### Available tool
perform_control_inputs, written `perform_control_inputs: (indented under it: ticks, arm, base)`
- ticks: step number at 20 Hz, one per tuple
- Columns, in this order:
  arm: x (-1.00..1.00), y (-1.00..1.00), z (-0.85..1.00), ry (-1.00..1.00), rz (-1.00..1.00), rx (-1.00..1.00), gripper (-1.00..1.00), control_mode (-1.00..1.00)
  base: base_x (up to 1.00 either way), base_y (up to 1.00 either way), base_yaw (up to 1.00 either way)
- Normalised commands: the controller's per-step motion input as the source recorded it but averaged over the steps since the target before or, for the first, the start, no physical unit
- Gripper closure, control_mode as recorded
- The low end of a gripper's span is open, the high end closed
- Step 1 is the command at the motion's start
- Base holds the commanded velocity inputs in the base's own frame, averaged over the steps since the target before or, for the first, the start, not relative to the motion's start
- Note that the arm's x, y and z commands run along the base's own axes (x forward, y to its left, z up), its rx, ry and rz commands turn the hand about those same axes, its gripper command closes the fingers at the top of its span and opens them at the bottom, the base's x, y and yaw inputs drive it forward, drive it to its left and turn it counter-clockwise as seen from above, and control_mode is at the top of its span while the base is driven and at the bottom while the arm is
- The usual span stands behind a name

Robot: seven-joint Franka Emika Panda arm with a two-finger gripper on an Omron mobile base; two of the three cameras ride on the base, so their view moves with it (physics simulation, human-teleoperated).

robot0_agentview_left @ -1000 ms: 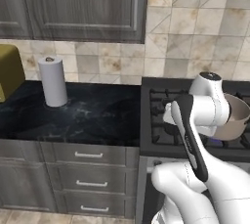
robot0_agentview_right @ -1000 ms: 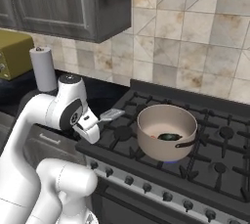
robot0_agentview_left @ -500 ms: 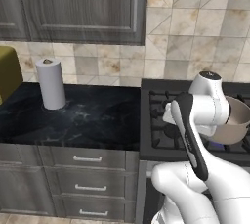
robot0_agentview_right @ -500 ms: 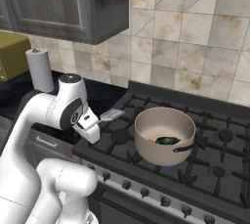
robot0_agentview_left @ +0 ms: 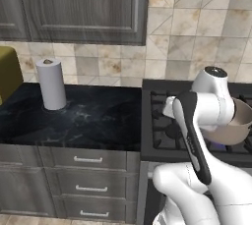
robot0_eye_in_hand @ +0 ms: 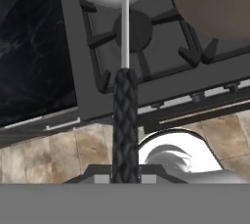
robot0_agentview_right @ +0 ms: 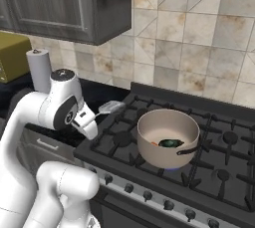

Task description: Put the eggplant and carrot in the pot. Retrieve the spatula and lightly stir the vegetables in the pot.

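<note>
The tool [robot0_agentview_right: 95,122] is clamped on the spatula's [robot0_agentview_right: 110,106] dark handle, whose long axis runs out ahead over the stove's near-left burner, while the pot [robot0_agentview_right: 168,137], eggplant [robot0_agentview_right: 172,143] inside, sits just right of the pale head.

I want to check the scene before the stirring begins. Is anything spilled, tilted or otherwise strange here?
Nothing stands out. The wide tan metal pot sits upright on the stove grate, with the dark green-tipped eggplant inside. The gripper is shut on the dark-handled silver spatula, whose head is beside the pot.
</note>
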Motion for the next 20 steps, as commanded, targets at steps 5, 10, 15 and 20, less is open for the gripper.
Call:
perform_control_inputs:
  ticks: [5,10,15,20]
  arm:
    - [0.06,0.08,0.78,0.01,-0.08,0.06,1.00,-1.00]
    - [0.13,0.03,0.87,0.13,-0.18,0.34,1.00,-1.00]
    - [0.14,-0.01,0.86,0.13,-0.21,0.37,1.00,-1.00]
    - [0.17,-0.34,0.53,0.22,-0.21,0.53,1.00,-1.00]
  base:
    - [0.00,0.00,0.00]
    - [0.00,0.00,0.00]
    - [0.00,0.00,0.00]
    - [0.00,0.00,0.00]
